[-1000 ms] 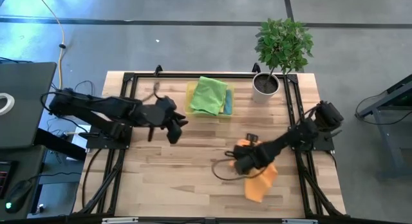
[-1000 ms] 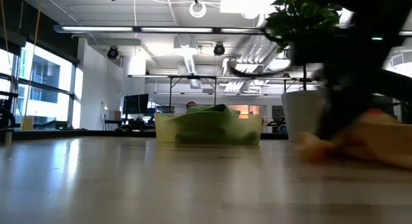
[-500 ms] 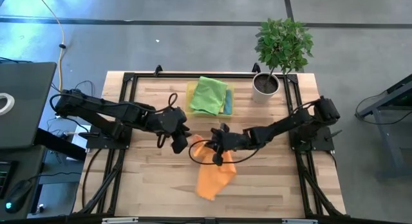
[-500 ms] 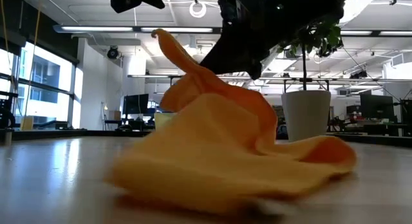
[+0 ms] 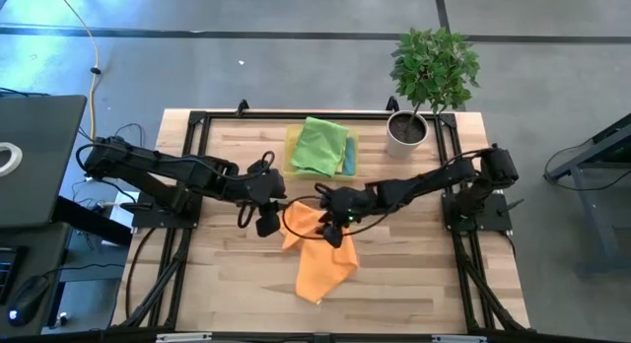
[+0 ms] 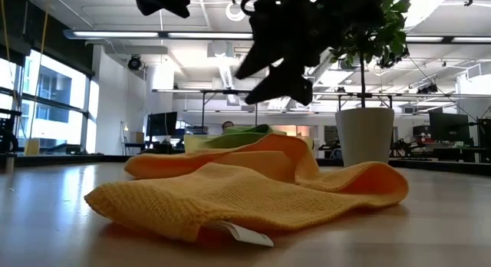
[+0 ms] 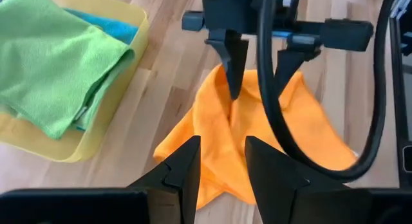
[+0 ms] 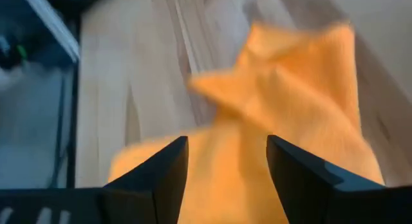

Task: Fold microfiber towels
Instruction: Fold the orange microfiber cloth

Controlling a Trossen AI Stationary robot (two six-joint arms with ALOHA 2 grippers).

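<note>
An orange microfiber towel (image 5: 320, 256) lies crumpled at the table's middle, with raised folds (image 6: 253, 186) and a white label at its near edge. My right gripper (image 8: 228, 179) hangs open just above the towel's far part (image 5: 330, 225), touching nothing. My left gripper (image 7: 222, 167) is open too, in the air to the left of the towel's far left corner (image 5: 268, 223). A green towel (image 5: 318, 144) lies on a blue one (image 5: 349, 158) in the yellow tray (image 5: 292, 136) at the far side.
A potted plant (image 5: 412, 126) stands at the far right, next to the tray. Bare wood lies to the left, right and near side of the orange towel. Black frame rails (image 5: 192, 185) run along the table's sides.
My right gripper dragged the orange towel from the near right toward the table's middle, lifting one end. It then opened and let go. The towel fell into a crumpled heap at the middle. My left gripper sank a little and rolled toward the towel.
</note>
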